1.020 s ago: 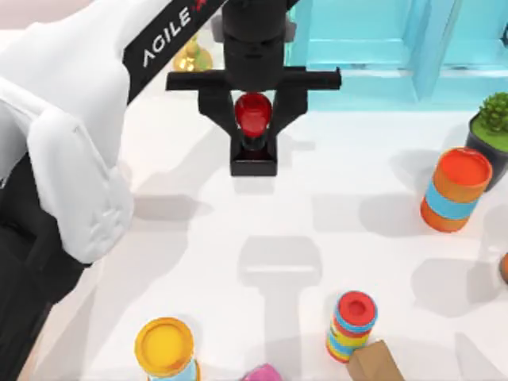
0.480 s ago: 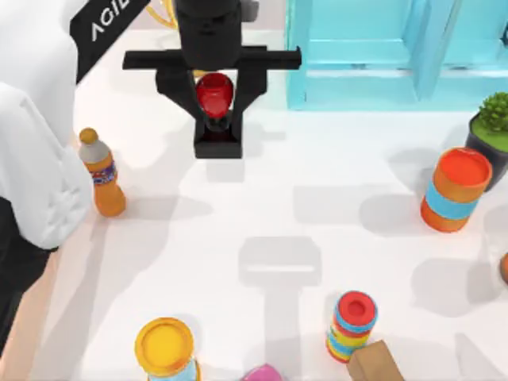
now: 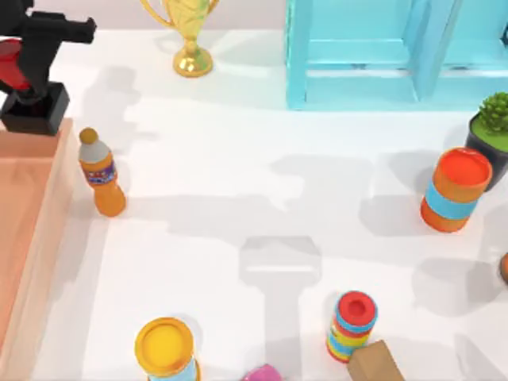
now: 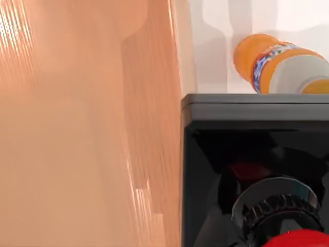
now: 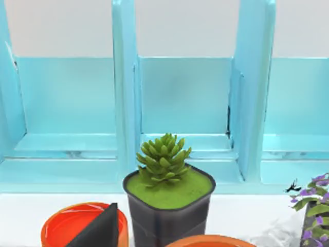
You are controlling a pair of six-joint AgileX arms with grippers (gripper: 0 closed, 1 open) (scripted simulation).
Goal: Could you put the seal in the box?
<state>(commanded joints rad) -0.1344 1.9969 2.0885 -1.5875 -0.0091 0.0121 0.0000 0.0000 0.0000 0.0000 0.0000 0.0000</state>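
At the far-left edge of the top view the left gripper (image 3: 17, 67) is seen closed on the seal (image 3: 28, 99), its black fingers clamped to either side of the red knob while the black square base hangs just below them. The seal is held upright, right over the far end of the box (image 3: 36, 262), whose peach-orange wall runs down the table's left side; whether the base touches the wood cannot be told. In the left wrist view the seal's black block (image 4: 257, 154) is seen from above at the lower right, with the wall and the box floor (image 4: 77, 128) off to the left. An orange soda bottle (image 3: 101, 175) stands just outside that wall, near the seal. A gold trophy (image 3: 186, 40) stands at the far side, beside a light-blue rack (image 3: 365, 55). The right gripper's state cannot be told; one dark fingertip (image 5: 100, 229) is seen before an orange-lidded can (image 5: 67, 224) and a potted succulent (image 5: 167, 195).
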